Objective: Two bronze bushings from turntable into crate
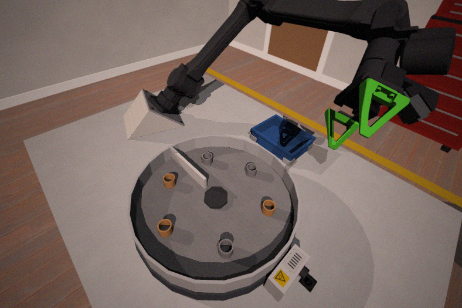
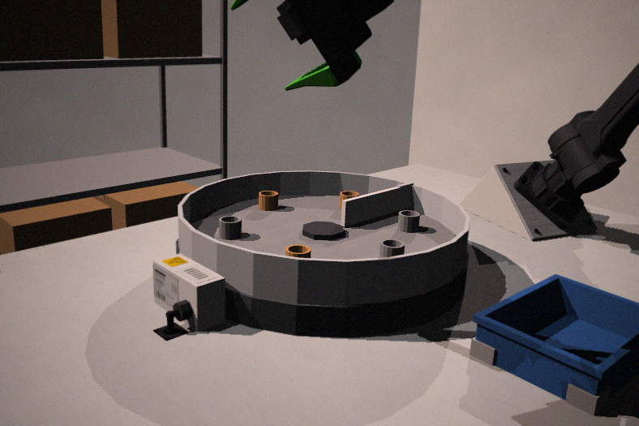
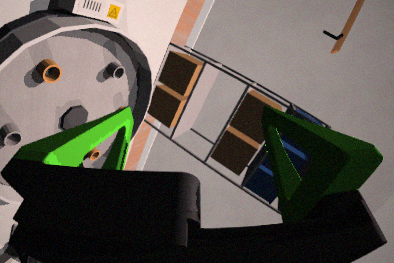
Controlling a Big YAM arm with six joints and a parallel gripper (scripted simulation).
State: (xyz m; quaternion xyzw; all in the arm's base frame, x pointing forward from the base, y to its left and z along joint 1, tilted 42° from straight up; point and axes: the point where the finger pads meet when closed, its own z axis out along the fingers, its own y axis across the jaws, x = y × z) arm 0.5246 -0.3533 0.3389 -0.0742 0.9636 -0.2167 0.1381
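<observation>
Three bronze bushings (image 1: 169,180) (image 1: 268,207) (image 1: 164,227) stand on the round grey turntable (image 1: 224,142). They also show in the exterior view (image 2: 268,200) (image 2: 349,197) (image 2: 298,250), and two show in the wrist view (image 3: 49,73). Three grey bushings (image 1: 207,157) (image 1: 251,168) (image 1: 225,247) stand among them. The blue crate (image 1: 261,132) (image 2: 532,361) is empty and sits on the table just beyond the turntable. My gripper (image 1: 347,139) (image 2: 262,46) (image 3: 197,113) is open wide and empty. It hangs high in the air, beside the crate and apart from every bushing.
A pale upright divider bar (image 1: 188,166) (image 2: 377,204) stands on the turntable next to its dark hub (image 1: 216,197). A control box (image 1: 287,268) (image 2: 188,286) sits against the turntable's rim. The arm's wedge base (image 1: 149,115) stands behind it. Shelves with boxes (image 2: 149,5) stand off the table.
</observation>
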